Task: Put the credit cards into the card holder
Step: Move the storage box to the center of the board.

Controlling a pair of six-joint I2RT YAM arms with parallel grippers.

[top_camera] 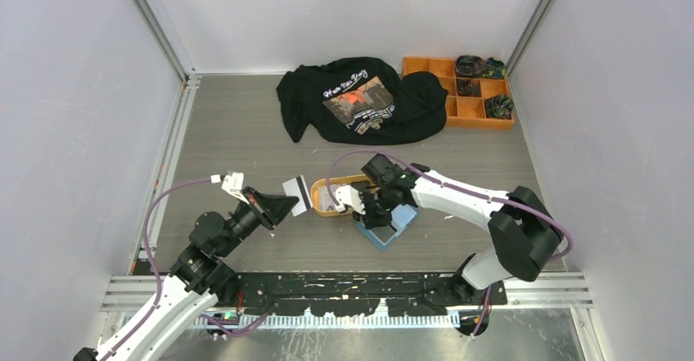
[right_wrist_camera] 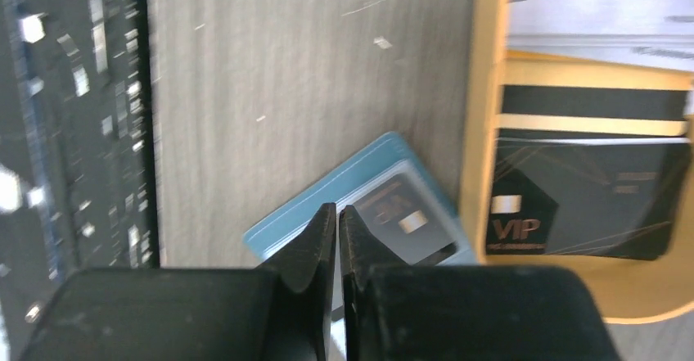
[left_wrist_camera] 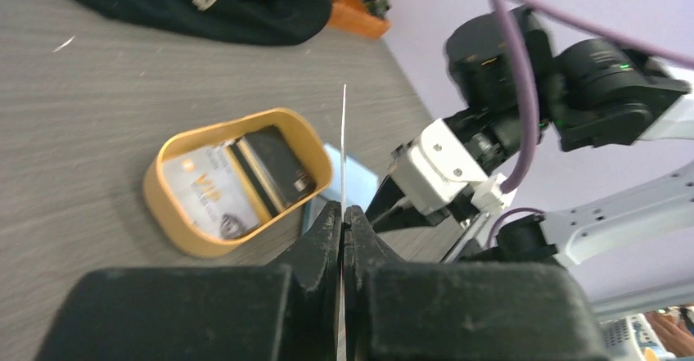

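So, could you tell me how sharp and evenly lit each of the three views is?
Top external: sharp, evenly lit, only soft shadows. Left wrist: its own fingers loom blurred, while the orange tray is fairly clear. Right wrist: smeared along the left edge, yet the black card legibly reads VIP.

Enclosure is bounded by three plain, pale grey walls: back wall, left wall and right wall, all matte and unmarked. Aluminium posts stand in both rear corners, left post and right post, leaning outward in the top view. The table has a grey wood-grain top; a few small white specks lie on it. A metal side rail runs along its left edge, and a slotted front rail crosses the near edge, with a brushed metal strip below. Lighting is even and diffuse, shadows soft.
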